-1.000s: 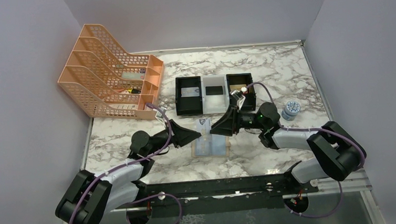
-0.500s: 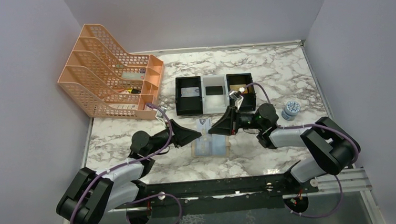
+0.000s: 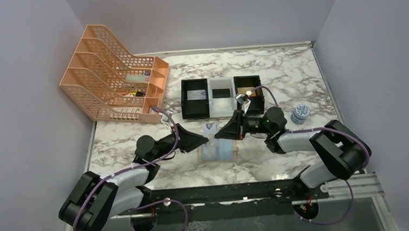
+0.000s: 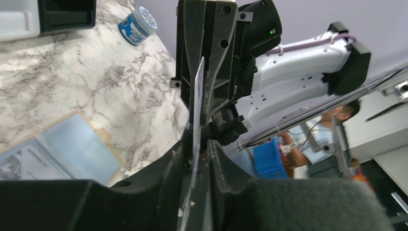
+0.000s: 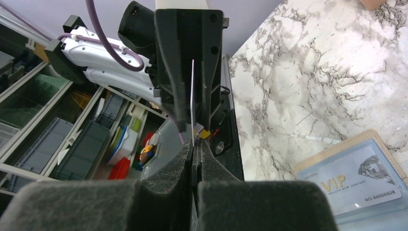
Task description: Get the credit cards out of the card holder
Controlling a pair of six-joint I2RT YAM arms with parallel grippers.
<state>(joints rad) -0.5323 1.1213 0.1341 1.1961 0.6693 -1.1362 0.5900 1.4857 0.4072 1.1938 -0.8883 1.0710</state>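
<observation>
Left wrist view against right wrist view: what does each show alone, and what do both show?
Left wrist only: the blue-and-white tin, a black tray corner, a person in the background. Right wrist only: gold VIP lettering on a stored card, shelves with bins. Both: the left end effector and right end effector meeting on a thin card seen edge-on, the open card holder, the marble table.

Two black trays (image 3: 185,100); one white tray (image 3: 222,107); one card holder (image 3: 222,152).
</observation>
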